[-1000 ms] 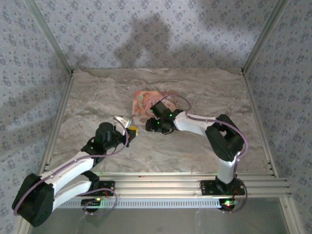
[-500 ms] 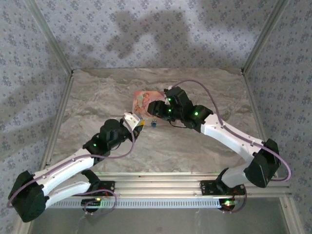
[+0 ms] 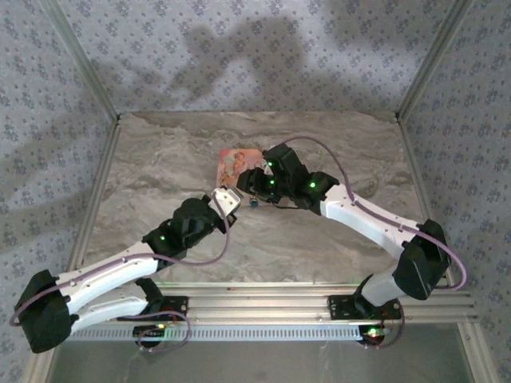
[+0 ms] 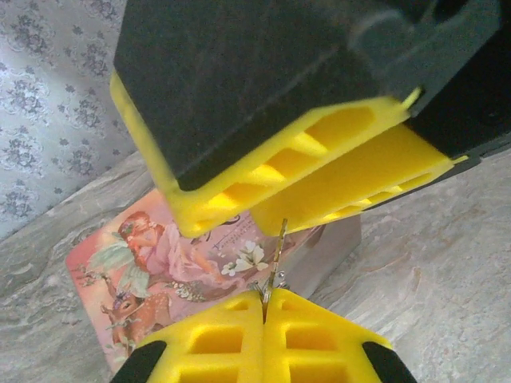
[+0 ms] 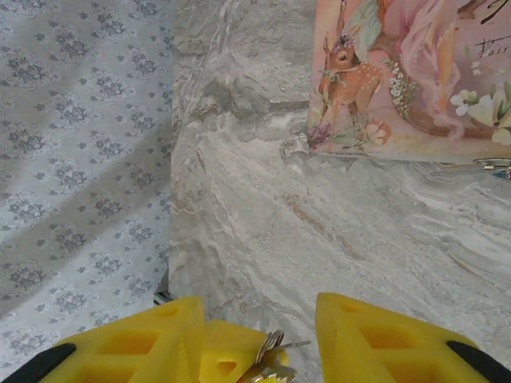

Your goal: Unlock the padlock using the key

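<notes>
My left gripper (image 4: 263, 299) is shut on the key (image 4: 276, 255), a thin brass blade that sticks straight up out of its yellow fingertips, with a key ring at the base. The blade's tip reaches the yellow fingers (image 4: 279, 159) of my right gripper just above it. In the right wrist view my right gripper (image 5: 259, 319) is open, and the key ring (image 5: 270, 347) and a left fingertip (image 5: 227, 355) sit between its fingers. From above, left gripper (image 3: 227, 197) and right gripper (image 3: 251, 187) meet at the near edge of a pink box. I cannot pick out the padlock.
The pink picture box (image 3: 235, 163) lies flat on the marble table (image 3: 319, 247), just behind both grippers. A small silver and blue metal thing (image 3: 251, 204) lies on the table at the box's near edge (image 5: 495, 166). Patterned walls close in three sides.
The left gripper has carried the key forward and right, up to the right gripper. The right arm has stretched out and turned its gripper toward the key. Its fingers have narrowed.
</notes>
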